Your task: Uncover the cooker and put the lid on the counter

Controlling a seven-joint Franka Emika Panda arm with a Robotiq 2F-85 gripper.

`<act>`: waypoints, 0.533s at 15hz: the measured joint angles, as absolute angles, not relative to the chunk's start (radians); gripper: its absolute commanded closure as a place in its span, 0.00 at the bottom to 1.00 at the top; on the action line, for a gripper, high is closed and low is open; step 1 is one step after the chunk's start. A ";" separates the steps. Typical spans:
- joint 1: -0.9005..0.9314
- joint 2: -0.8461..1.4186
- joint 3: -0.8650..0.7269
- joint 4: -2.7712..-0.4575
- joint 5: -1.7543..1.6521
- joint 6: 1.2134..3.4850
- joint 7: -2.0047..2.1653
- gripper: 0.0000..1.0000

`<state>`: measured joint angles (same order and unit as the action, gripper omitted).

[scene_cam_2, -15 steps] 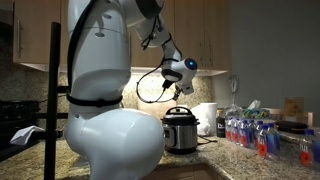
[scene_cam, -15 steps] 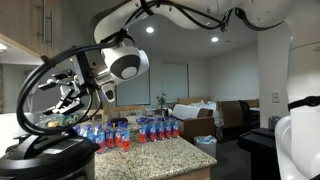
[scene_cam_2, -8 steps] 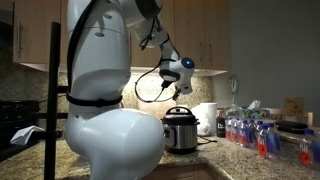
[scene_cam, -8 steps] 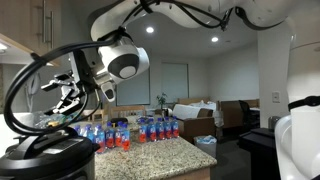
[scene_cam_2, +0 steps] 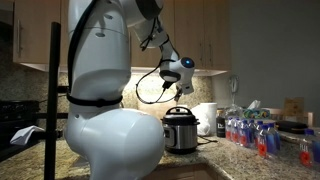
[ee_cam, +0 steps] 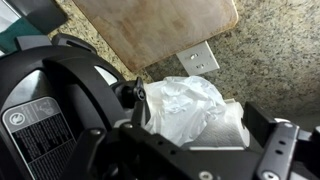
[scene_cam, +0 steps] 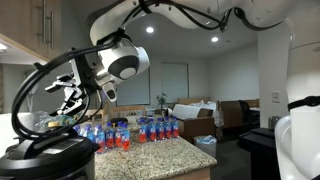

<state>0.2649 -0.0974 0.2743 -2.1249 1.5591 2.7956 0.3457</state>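
Black ribbed lid (scene_cam: 45, 152) sits on the steel cooker (scene_cam_2: 180, 132), low at left. The gripper (scene_cam: 68, 97) hangs above it, apart, fingers spread and empty. The lid's handle lies below the fingers, slightly off-centre. The speckled granite counter (scene_cam: 160, 155) extends to the right.
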 measured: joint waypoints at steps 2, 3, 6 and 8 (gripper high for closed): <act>0.265 -0.095 0.274 -2.127 1.548 2.801 0.360 0.00; 0.265 -0.094 0.274 -2.131 1.530 2.801 0.382 0.00; 0.265 -0.090 0.276 -2.142 1.494 2.804 0.448 0.00; 0.266 -0.088 0.279 -2.142 1.489 2.823 0.475 0.00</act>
